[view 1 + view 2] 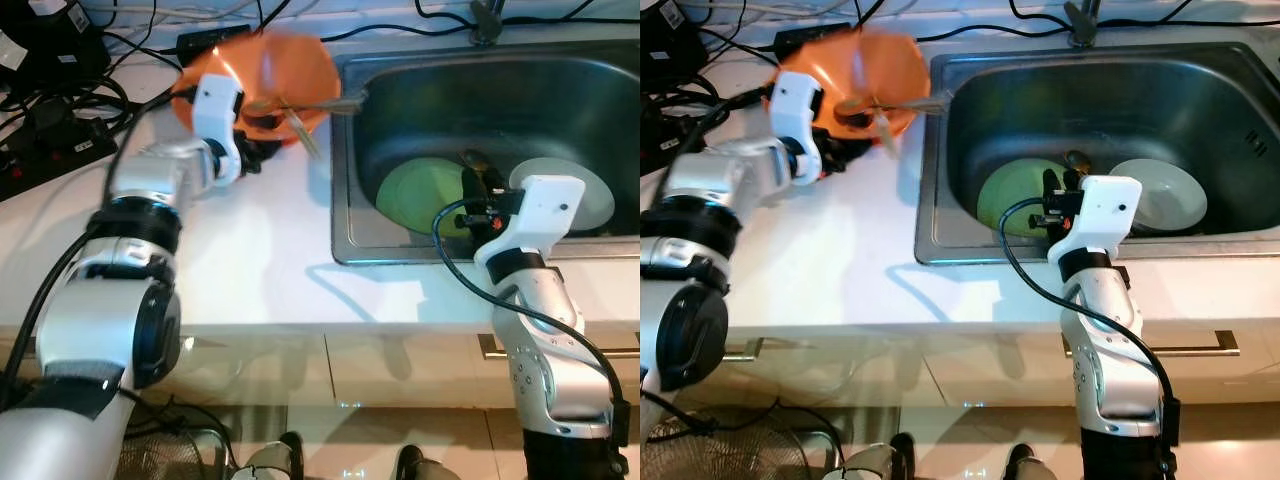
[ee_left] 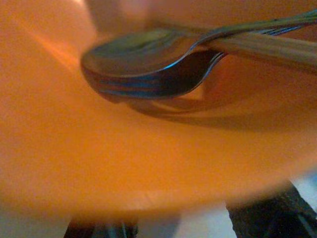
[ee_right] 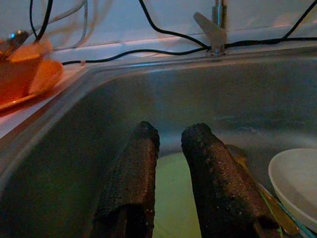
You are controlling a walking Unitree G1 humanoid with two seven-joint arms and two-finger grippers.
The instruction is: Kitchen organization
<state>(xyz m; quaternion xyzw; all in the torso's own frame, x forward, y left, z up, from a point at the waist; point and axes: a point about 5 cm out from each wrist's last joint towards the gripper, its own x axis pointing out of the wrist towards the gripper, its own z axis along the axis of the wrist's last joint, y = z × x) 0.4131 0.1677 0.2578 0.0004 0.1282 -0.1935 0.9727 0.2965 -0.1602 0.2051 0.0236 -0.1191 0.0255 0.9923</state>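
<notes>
An orange bowl [image 1: 290,70] is tilted over the white counter just left of the sink, blurred. My left gripper [image 1: 250,155] is shut on its near rim [image 2: 74,148]. Inside the bowl lie a metal spoon [image 2: 143,69] and a wooden utensil [image 2: 267,47], whose ends stick out toward the sink. My right gripper [image 1: 478,185] hangs inside the steel sink [image 1: 345,200], its fingers [image 3: 133,168] a little apart with nothing between them, just above a green plate [image 1: 420,195]. A white plate [image 1: 595,190] lies beside the green one, with a golden utensil [image 3: 270,201] between them.
A black power strip [image 1: 50,140] and tangled cables lie at the counter's back left. The faucet [image 1: 487,20] stands behind the sink. Bare white counter [image 1: 260,240] stretches in front of the bowl. Cabinet fronts and a drawer handle [image 1: 1180,350] run below.
</notes>
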